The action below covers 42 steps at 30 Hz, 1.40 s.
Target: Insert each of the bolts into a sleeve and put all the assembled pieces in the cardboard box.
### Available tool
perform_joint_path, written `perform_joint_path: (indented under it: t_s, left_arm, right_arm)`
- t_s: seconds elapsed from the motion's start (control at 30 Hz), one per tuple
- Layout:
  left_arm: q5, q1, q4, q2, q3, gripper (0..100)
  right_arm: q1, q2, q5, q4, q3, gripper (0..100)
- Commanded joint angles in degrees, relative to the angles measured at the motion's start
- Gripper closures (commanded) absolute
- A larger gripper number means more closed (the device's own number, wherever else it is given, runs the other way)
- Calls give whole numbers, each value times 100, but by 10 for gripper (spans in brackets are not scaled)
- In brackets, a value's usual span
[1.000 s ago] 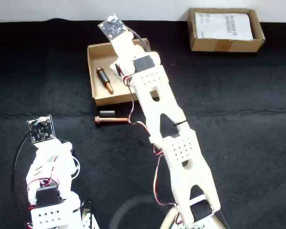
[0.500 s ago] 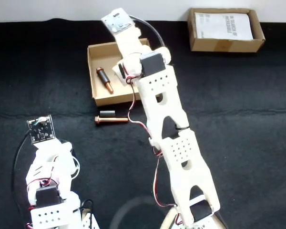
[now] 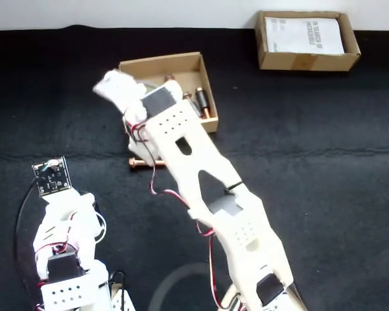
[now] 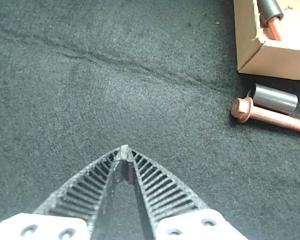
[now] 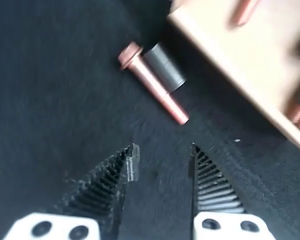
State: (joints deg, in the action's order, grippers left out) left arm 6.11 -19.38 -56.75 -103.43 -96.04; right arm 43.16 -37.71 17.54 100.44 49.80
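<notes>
Right wrist view: right gripper (image 5: 163, 148) jaws part open, empty, above mat (image 5: 50, 125) near loose bolt (image 5: 157, 90). Sleeve (image 5: 165, 67) touches bolt, beside cardboard box (image 5: 240, 50). I fear pinching both, or rolling bolt. Left gripper (image 4: 124, 148) closed, empty.

Prob. a robotics lab or hobby bench: table (image 3: 324, 162) under black felt, two white printed arms (image 3: 207, 188) w/ loose servo wires (image 3: 152, 181), cardboard box (image 5: 240, 75) just ahead of right gripper (image 5: 162, 150), 2nd box (image 3: 298, 61) farther beyond, by a white wall (image 3: 181, 11).
</notes>
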Motion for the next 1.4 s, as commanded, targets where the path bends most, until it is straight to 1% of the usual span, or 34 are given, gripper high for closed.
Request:
perform_joint_path:
  t_s: [0.0, 0.17, 0.33, 0.57, 0.73, 0.83, 1.1, 1.23, 1.37]
  left_arm:
    - [-44, -66, 79, -13, -110, 990]
    - [-44, -66, 70, -13, -110, 990]
    - [-44, -66, 70, -13, -110, 990]
    - [-44, -145, 70, -22, -110, 990]
    - [-44, -251, 79, -31, -110, 990]
    - [-44, -268, 167, -31, -110, 990]
    - [-44, -277, 211, -22, -110, 990]
    - [-44, -277, 211, -31, -110, 990]
    - [-44, -277, 202, -40, -110, 990]
  right_arm:
    - [-4, 382, 668, -119, -365, 850]
    - [-163, 22, 1776, -673, -497, 850]
    - [-92, -233, 2822, -989, -497, 850]
    - [-57, -708, 3640, -1095, -488, 850]
    - [-75, -813, 3780, -1543, -488, 850]
    - [-57, -822, 4062, -1640, -488, 850]
    - [-48, -840, 4097, -1754, -488, 850]
    - [-48, -840, 4097, -2158, -488, 850]
    - [13, -1007, 4097, -2343, -488, 850]
